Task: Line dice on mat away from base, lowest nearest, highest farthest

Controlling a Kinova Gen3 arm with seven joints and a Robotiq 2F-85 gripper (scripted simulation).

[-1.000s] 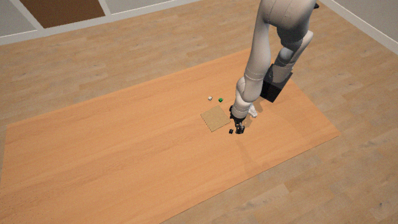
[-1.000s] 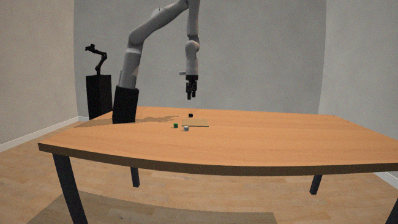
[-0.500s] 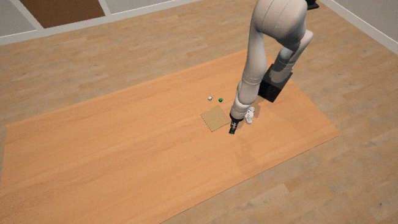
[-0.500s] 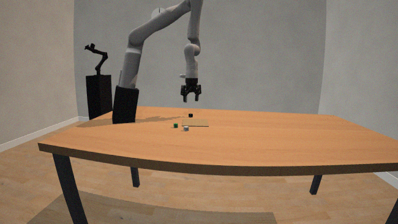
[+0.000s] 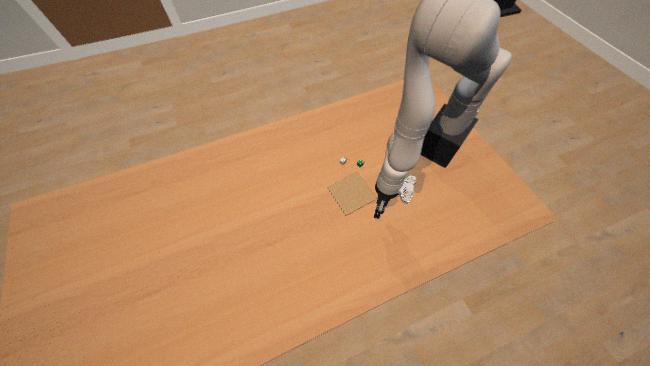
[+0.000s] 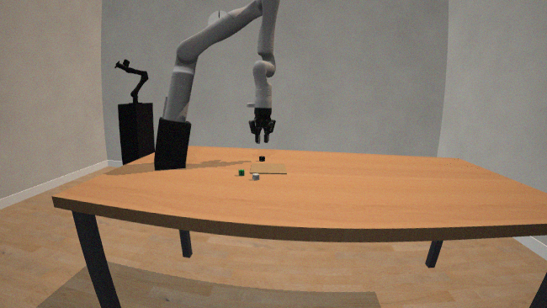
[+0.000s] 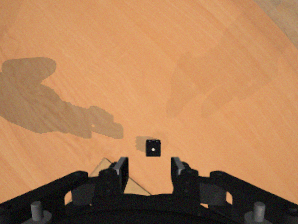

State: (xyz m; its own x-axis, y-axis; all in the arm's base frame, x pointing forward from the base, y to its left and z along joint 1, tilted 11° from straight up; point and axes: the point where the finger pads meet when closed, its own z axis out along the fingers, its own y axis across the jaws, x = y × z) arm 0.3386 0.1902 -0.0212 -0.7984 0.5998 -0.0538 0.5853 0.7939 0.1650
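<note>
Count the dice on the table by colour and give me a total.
Black die: 1
Green die: 1
White die: 1
Total: 3 dice, all on the table, none on the mat.

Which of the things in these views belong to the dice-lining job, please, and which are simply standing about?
Part of the job:
- black die, on the table below the gripper, which holds nothing
- green die
- white die
- tan mat, with no die on it

Standing about:
- dark pedestal with a small black arm, behind the table
</note>
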